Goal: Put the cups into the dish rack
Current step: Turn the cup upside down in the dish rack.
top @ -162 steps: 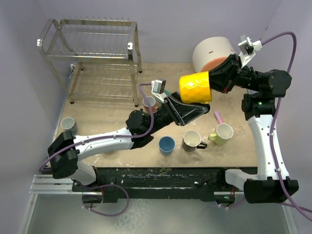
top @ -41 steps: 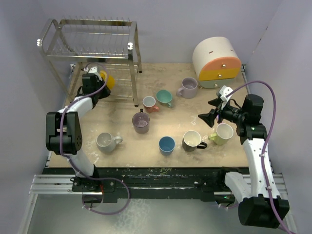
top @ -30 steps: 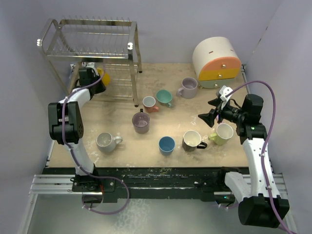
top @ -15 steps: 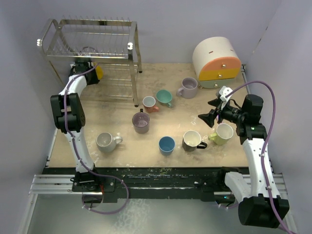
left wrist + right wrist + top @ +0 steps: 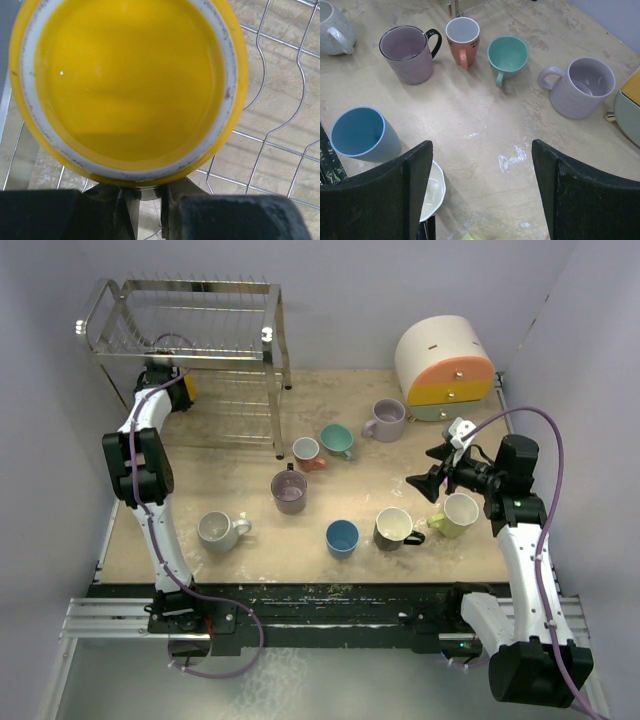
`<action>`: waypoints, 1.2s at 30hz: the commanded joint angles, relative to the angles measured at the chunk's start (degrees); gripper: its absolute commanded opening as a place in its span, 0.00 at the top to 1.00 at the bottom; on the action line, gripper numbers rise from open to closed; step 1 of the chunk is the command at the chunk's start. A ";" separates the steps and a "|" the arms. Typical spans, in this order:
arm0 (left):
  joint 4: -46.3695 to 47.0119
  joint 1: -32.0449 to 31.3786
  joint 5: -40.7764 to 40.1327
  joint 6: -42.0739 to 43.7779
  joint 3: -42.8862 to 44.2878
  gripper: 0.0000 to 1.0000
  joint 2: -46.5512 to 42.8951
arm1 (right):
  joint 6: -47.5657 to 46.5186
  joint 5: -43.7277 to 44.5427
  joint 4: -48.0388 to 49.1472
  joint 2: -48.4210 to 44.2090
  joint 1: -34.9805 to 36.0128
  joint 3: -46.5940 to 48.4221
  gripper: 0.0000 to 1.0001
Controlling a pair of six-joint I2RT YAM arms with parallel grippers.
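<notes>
The left gripper (image 5: 145, 192) is clamping narrowly on the yellow mug (image 5: 130, 85), its dark fingers (image 5: 195, 215) pinching the mug's lower edge; the exact spot they are holding is hidden. In the wrist view the mug is turning a round yellow face with a white ring toward the camera and is hanging over the wire grid of the dish rack (image 5: 280, 125). From above, the left arm is reaching far forward, and the mug is sitting inside the rack's lower tier at its left end, under the slotted top tier.

The right gripper (image 5: 482, 185) is standing wide open, holding nothing, and is hovering above the counter (image 5: 485, 125). Just beside it, the pale green mug (image 5: 459, 513) and a dark mug with a white inside (image 5: 394, 528) are standing upright. Further out, the blue mug (image 5: 360, 132), the purple mug with a black handle (image 5: 407, 52), the salmon mug (image 5: 462, 32), the teal mug (image 5: 507, 54) and the lavender mug (image 5: 585, 85) are sitting apart on the counter. A grey-white mug (image 5: 217, 532) is standing near the left arm. The cream-and-orange drawer box (image 5: 445, 365) is occupying the far right corner.
</notes>
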 commanded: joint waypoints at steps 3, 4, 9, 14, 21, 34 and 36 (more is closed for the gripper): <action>4.73 0.41 -2.77 2.28 7.50 1.00 0.29 | -0.84 -0.23 1.57 -0.13 -0.33 -0.21 0.19; 4.83 0.44 -3.13 2.31 7.93 1.00 0.58 | -0.83 -0.32 1.58 0.00 -0.33 -0.22 0.19; 6.58 0.48 -3.39 2.49 8.95 0.98 1.87 | -0.96 -0.32 1.68 0.44 -0.33 -0.24 0.19; 8.70 0.50 -2.16 1.57 9.80 0.93 3.13 | -1.09 -0.23 1.58 0.86 -0.33 -0.31 0.19; 9.75 0.44 -3.39 -0.64 11.87 0.85 5.10 | -1.18 -0.28 1.40 1.23 -0.33 -0.21 0.19; 9.24 0.42 -1.38 -2.68 11.73 0.47 4.97 | -1.28 -0.23 1.23 1.24 -0.33 -0.13 0.19; 9.58 0.49 -0.86 -2.76 10.21 0.44 3.58 | -1.35 -0.23 1.27 1.17 -0.33 -0.09 0.19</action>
